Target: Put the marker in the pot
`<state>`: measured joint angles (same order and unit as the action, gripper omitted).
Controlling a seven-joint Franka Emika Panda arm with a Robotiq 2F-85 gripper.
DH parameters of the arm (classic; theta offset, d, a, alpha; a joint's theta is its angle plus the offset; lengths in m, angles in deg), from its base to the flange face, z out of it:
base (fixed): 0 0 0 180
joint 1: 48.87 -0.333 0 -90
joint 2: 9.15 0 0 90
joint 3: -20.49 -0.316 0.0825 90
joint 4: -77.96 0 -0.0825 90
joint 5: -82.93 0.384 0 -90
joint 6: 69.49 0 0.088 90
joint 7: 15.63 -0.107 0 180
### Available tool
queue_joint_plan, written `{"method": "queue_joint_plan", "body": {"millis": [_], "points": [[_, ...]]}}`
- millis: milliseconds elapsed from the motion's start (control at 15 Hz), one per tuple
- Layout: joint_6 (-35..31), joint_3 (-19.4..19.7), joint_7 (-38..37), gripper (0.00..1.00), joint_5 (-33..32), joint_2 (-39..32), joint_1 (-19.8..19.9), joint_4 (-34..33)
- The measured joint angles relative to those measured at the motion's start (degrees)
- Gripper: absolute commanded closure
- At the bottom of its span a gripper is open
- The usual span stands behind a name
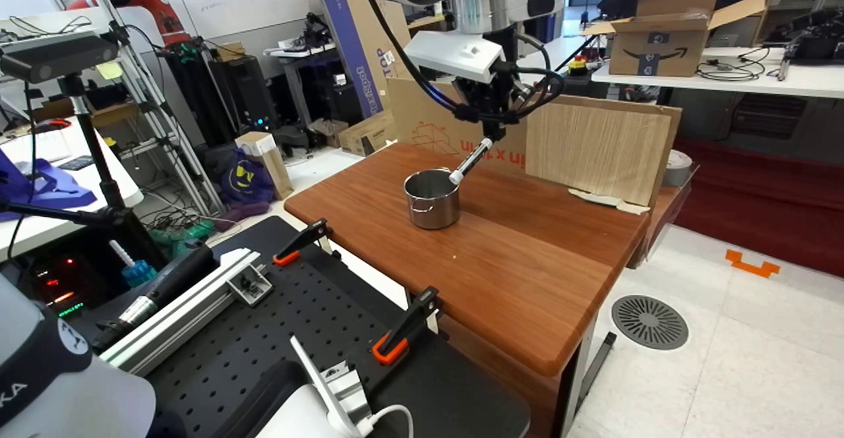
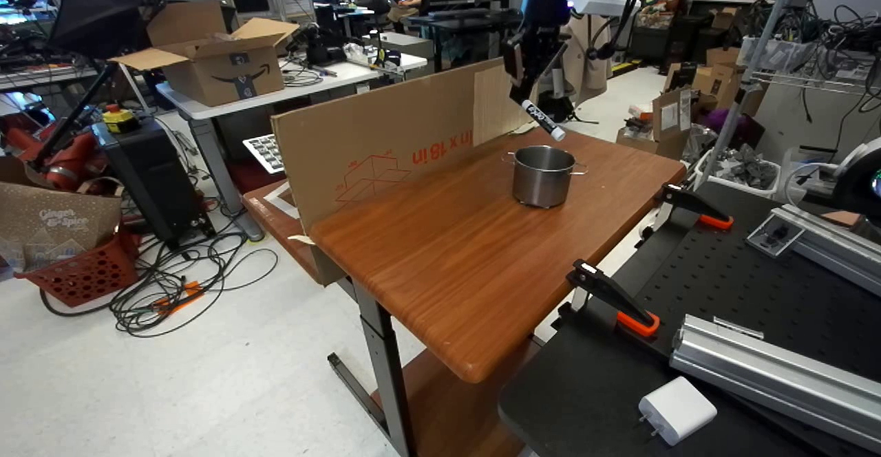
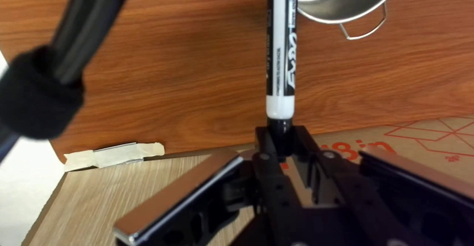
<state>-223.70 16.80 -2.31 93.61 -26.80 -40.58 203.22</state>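
Observation:
The marker is a slim white and black stick with a black cap, seen in both exterior views (image 1: 470,161) (image 2: 544,120) and the wrist view (image 3: 281,53). My gripper (image 1: 493,132) is shut on its capped end, clearly in the wrist view (image 3: 281,136). The marker slants down, its free white end lowest. The pot (image 1: 432,206) is silvery, with straight sides and wire handles, and stands upright on the table. It also shows in an exterior view (image 2: 541,180), where the marker's free end is above the rim and apart from it. The wrist view shows only part of the pot (image 3: 351,1).
The brown wooden table (image 1: 514,260) carries the pot. A cardboard panel (image 2: 385,147) stands upright along its far edge, behind the gripper. Black clamps with orange pads (image 1: 405,332) grip the near side, where a black perforated bench (image 1: 297,319) adjoins.

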Motion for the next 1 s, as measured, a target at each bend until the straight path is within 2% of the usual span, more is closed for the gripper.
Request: {"method": "queue_joint_plan", "body": {"millis": [533, 1000], "points": [[-2.00, -3.17, 2.36, 0.95, 0.85, 0.06, -0.27, 1.58], [-2.02, -3.55, 3.14, 0.95, 0.82, -0.31, -0.47, 2.60]]}}
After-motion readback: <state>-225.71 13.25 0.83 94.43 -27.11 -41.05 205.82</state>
